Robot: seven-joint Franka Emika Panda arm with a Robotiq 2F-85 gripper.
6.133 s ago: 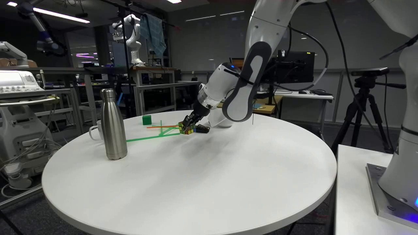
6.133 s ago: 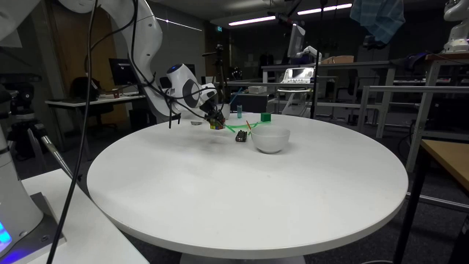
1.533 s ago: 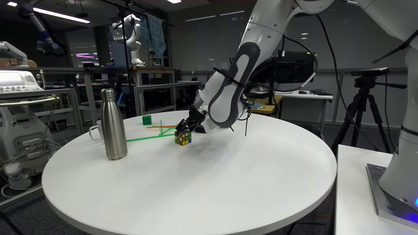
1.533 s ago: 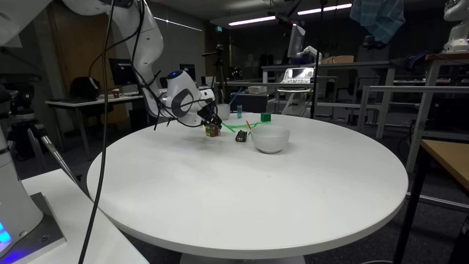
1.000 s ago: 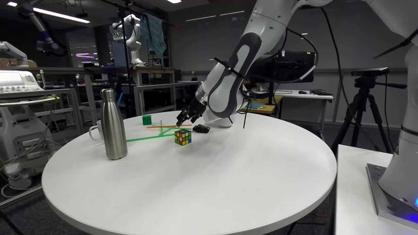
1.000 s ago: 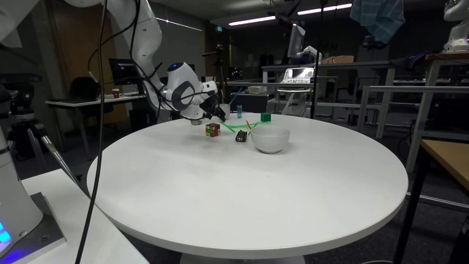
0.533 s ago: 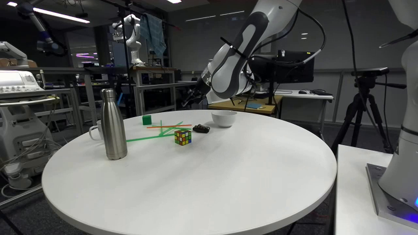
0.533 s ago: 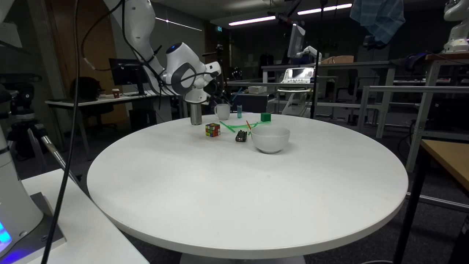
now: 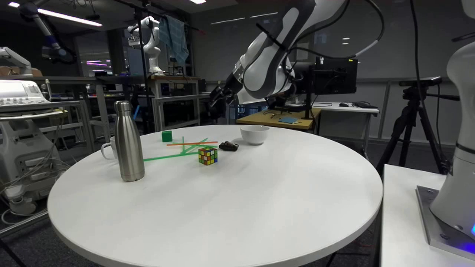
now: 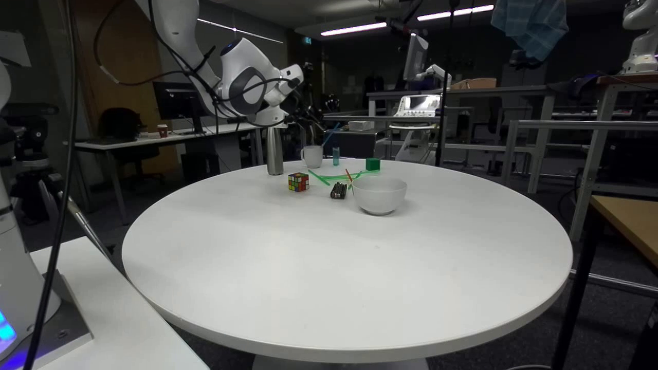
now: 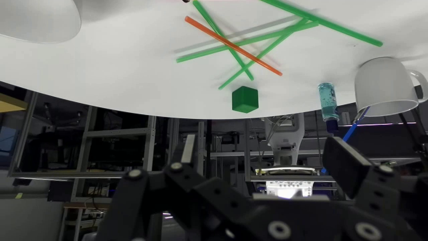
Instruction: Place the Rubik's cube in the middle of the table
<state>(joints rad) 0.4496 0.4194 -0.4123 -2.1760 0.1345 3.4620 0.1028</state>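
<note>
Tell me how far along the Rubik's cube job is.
Looks done: the Rubik's cube sits flat on the table, apparently near its middle.
In hand: nothing; the gripper hangs open, higher than the cube and apart from it.
Left: probably little, perhaps a nudge; exact centring cannot be judged from these angles.

The arm (image 9: 265, 72) slopes down from the upper right in an exterior view and is cut off by the top edge. The wrist (image 9: 238, 70) is tilted, and below it the gripper (image 11: 260, 144) hangs in the air, angled downward. Its fingers (image 11: 346, 167) stand well apart (the wrist view shows the gap plainly, with both in the lower half). One finger shows a thin pale edge there, the other a broad dark face. Low down, the base (image 9: 454, 196) glows blue in both exterior views.
</note>
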